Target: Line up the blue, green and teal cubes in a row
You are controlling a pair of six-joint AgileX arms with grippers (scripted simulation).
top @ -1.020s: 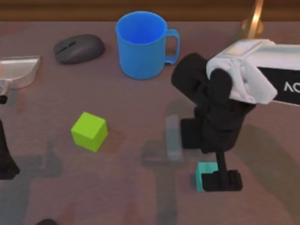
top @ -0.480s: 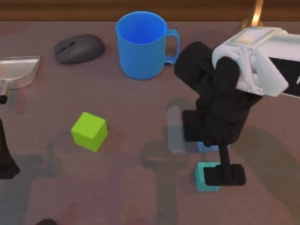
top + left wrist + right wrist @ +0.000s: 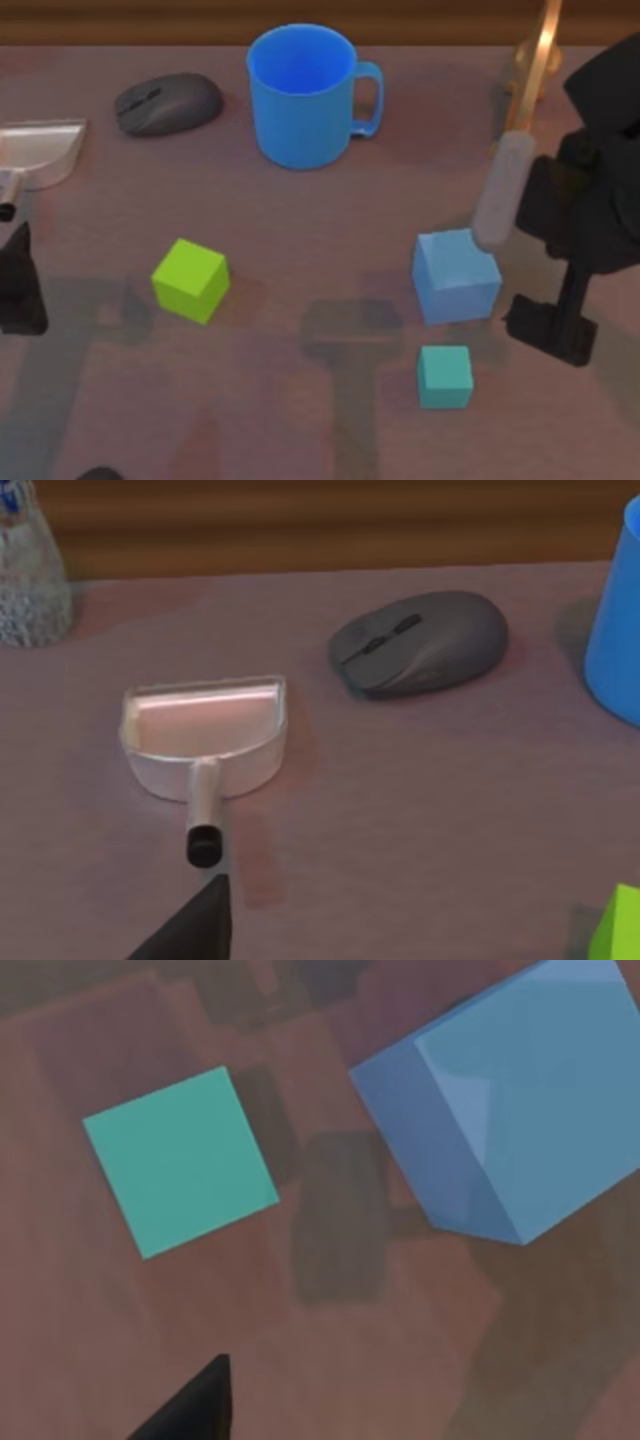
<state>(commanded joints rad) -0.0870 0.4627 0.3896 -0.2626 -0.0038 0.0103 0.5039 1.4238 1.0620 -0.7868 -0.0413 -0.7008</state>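
Note:
The light blue cube point(image 3: 455, 275) sits on the table right of centre, with the smaller teal cube point(image 3: 444, 376) just in front of it, a small gap between them. Left of centre lies the lime-green cube point(image 3: 190, 280). My right gripper point(image 3: 552, 326) hangs open and empty to the right of the blue and teal cubes, touching neither. The right wrist view looks down on the teal cube point(image 3: 180, 1160) and the blue cube point(image 3: 510, 1100), with one dark fingertip point(image 3: 205, 1400) at the edge. My left gripper point(image 3: 20, 300) is parked at the left edge, open, the green cube's corner point(image 3: 620, 925) showing nearby.
A tall bright blue mug point(image 3: 300, 95) stands at the back centre, a grey mouse point(image 3: 168, 103) to its left and a metal dustpan point(image 3: 40, 150) at the far left. A brass-coloured stand is at the back right. A bottle point(image 3: 25, 570) stands beyond the dustpan.
My right gripper has let go of the teal cube, risen and drawn back to the right, uncovering the light blue cube. The teal cube stays where it was set.

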